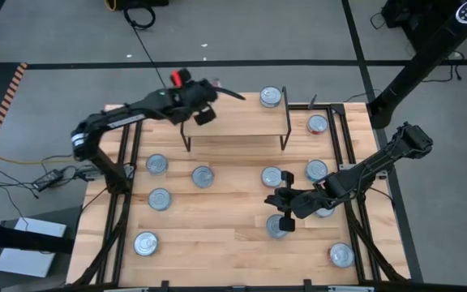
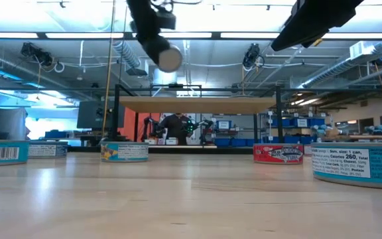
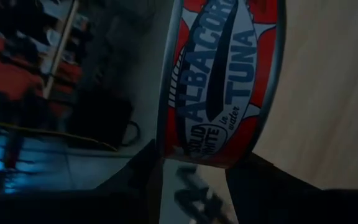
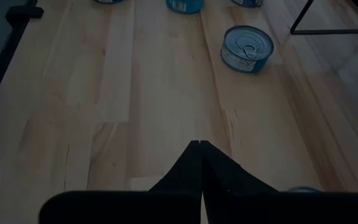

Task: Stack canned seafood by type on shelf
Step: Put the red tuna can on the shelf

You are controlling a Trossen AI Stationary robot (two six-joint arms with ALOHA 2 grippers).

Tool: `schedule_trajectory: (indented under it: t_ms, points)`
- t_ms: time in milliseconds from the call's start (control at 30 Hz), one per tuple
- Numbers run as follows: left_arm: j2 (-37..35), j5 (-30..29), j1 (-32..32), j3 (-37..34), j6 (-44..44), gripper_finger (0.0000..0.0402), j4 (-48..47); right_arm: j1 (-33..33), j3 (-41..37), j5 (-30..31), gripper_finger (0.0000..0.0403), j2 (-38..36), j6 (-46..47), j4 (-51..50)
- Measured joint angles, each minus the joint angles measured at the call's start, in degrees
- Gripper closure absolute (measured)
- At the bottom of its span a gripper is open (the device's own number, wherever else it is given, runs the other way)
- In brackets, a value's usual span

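Gripping red tuna can (image 3: 222, 81) | left gripper (image 1: 203, 109) | above shelf (image 1: 233, 126) corner

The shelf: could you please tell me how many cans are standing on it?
1: a can at the shelf's back right corner. The left gripper holds a red tuna can above the left end; it could hide another there.

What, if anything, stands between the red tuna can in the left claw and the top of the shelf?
Nothing visible does. The left claw holds the red albacore tuna can above the shelf's left end, and the board below it looks bare. The only can on the shelf sits at its far right corner, away from that spot.
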Motion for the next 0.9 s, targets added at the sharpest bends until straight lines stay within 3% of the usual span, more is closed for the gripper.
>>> schedule_trajectory:
  t_ms: [333, 600, 900]
  points:
    - [10.60, -7.03, -2.65, 0.00, 10.74, 0.0259, 14.22, 0.02, 0.00, -0.20, 0.0395, 0.00, 0.37, -0.07]
    - [16.45, -9.71, -2.45, 0.00, 14.75, 0.0259, 15.44, 0.02, 0.00, -0.20, 0.0395, 0.00, 0.52, -0.75]
    - [17.01, -9.61, -2.49, 0.00, 16.01, 0.0259, 15.02, 0.04, 0.00, -0.22, 0.0395, 0.00, 0.54, -1.06]
